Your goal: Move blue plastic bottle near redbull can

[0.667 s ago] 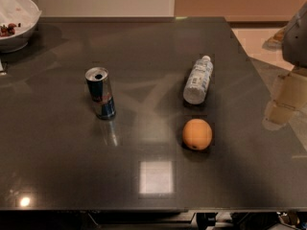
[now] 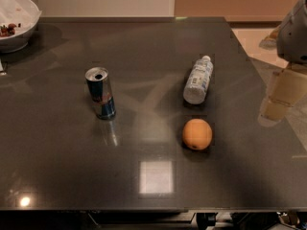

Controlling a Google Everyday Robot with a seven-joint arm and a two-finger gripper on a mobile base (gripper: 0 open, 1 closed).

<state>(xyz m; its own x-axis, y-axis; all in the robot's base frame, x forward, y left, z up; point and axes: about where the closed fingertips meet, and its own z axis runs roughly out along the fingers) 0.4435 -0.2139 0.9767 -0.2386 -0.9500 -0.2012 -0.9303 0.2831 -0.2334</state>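
The can (image 2: 100, 93) is standing upright on the left half of the dark table (image 2: 144, 47), showing blue and silver panels with a red mark on its side; no lettering is reading clearly. Its silver top is facing up with the dark opening visible. The bottle (image 2: 198, 79) is lying on its side on the right half, well apart from the can, with its white cap pointing toward the far edge. Its pale blue-white label is carrying print too small to read.

The gripper (image 2: 280, 97) is hanging at the right border, past the table's right edge and off to the bottle's right, not touching it. It is holding nothing, and it is fully open.

An orange (image 2: 197, 133) is sitting just in front of the bottle's base, apart from it. A white bowl (image 2: 17, 40) is resting at the far left corner, holding small dark and reddish bits that cannot be identified.
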